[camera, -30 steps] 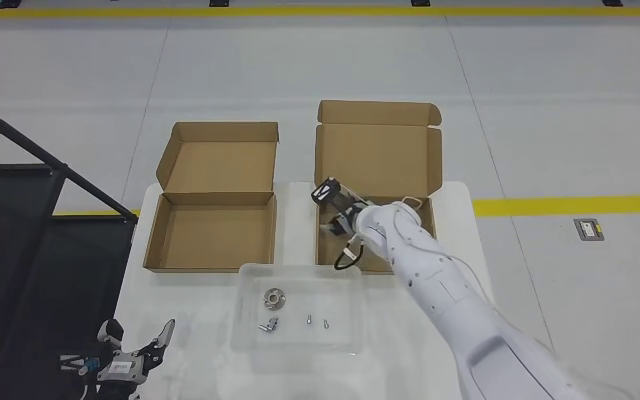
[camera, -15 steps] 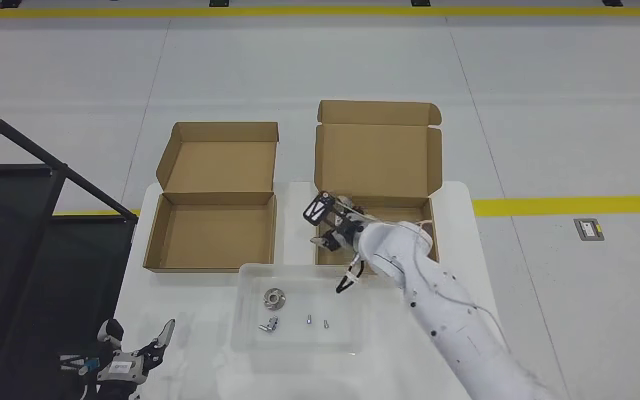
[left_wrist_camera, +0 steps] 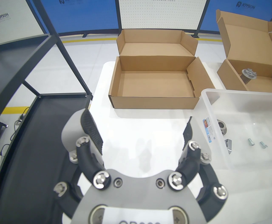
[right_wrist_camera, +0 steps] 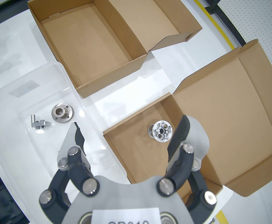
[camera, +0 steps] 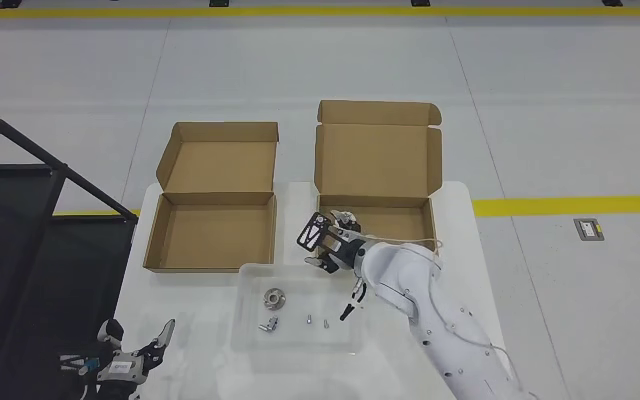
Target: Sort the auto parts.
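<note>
Matt cardboard box (camera: 210, 235), glossy clear plastic tray (camera: 300, 340), bright metal flange (right_wrist_camera: 68, 113), smooth white table (camera: 200, 310)

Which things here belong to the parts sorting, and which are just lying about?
Job: clear tray, flanged bushing, bracket, two small bolts, slotted disc in the right box, left box, open right hand.
Lying about: black rack, pegboard panel.

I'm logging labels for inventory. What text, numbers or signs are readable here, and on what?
Sticker on the bin: too small to read.
Label on the left hand: cut off, unreadable.
Label on the right hand: cut off too.
Wall logo: a brand mark, not quoted here.
Floor plate: too small to read.
</note>
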You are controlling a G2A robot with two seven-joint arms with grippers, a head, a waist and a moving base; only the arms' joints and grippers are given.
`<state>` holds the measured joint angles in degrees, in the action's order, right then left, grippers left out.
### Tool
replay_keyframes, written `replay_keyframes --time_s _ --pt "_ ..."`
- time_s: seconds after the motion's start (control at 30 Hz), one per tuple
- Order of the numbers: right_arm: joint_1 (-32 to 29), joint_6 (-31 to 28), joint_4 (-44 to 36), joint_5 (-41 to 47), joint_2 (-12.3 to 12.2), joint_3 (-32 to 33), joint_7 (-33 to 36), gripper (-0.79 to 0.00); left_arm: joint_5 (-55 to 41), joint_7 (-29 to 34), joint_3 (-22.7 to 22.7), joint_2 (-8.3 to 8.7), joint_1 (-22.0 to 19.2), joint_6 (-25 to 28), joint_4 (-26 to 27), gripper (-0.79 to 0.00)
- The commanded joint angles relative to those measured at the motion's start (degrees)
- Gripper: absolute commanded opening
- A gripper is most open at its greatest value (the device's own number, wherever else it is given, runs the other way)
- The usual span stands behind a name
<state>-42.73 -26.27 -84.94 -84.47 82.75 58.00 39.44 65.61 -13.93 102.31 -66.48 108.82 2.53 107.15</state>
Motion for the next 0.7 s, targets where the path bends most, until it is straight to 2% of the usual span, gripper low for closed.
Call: replay_keyframes --time_s 0.0,0.27,0.67 --pt "0.0 0.0 0.0 0.0 0.0 0.0 0.0 0.0 0.0 0.0 0.0 0.0 0.0 0.0 0.0 0.0" --pt "-0.6 1.1 -0.4 -1.4 0.0 -0.5 0.3 0.0 0.0 0.0 0.0 0.0 0.0 0.0 0.0 0.0" --pt "-3.1 21.6 -10.2 -8.5 3.6 -13.8 29.3 0.0 0.0 0.0 0.0 0.0 0.0 0.0 0.0 0.0"
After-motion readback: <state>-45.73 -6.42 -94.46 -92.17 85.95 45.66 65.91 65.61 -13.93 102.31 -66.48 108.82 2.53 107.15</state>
